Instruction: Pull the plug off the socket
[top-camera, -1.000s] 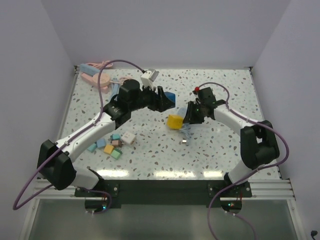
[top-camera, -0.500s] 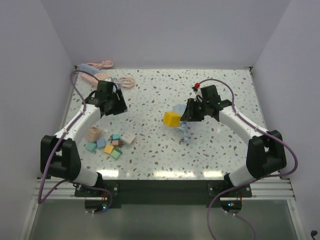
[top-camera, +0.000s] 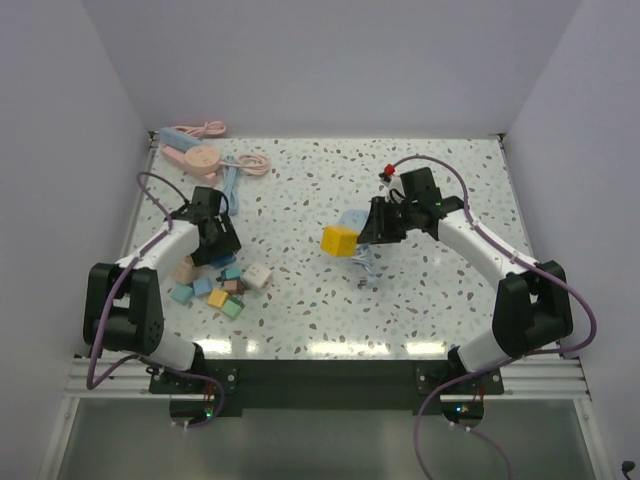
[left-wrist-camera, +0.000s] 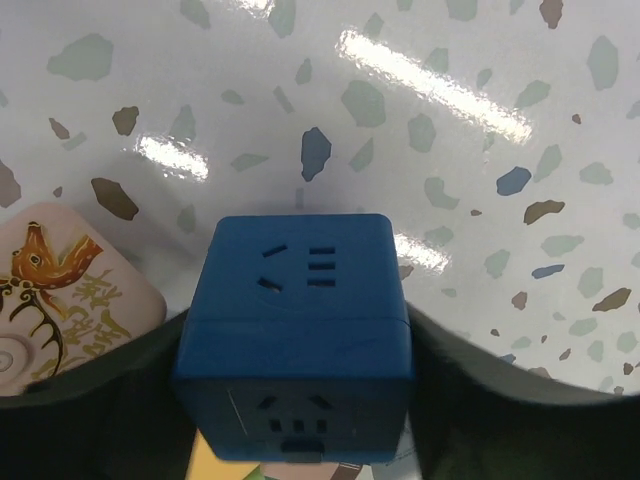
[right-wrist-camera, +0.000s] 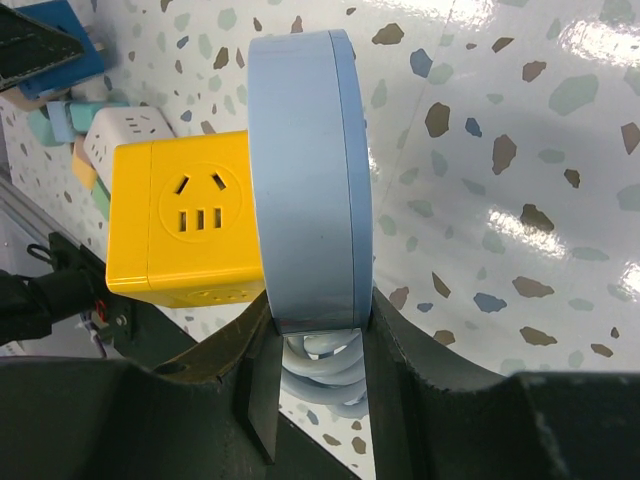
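A yellow cube socket (top-camera: 338, 240) hangs off the table with a round light-blue plug (top-camera: 352, 218) stuck to its side. My right gripper (top-camera: 373, 228) is shut on that plug. In the right wrist view the plug (right-wrist-camera: 305, 170) stands edge-on between my fingers, the yellow socket (right-wrist-camera: 190, 225) is on its left, and a coiled light-blue cable (right-wrist-camera: 320, 365) hangs under it. My left gripper (top-camera: 217, 247) is at the left by the loose blocks. It is opening around a dark blue cube socket (left-wrist-camera: 295, 330) that has no plug in it.
Several small coloured blocks (top-camera: 222, 288) lie in front of the left gripper. A beige tile with a deer drawing (left-wrist-camera: 60, 290) is beside the blue cube. A pink power strip and cables (top-camera: 195, 152) lie at the back left corner.
My left arm has pulled back from the table's middle to the left and nearer, carrying the blue cube. My right gripper has shifted slightly left with the yellow socket and plug.
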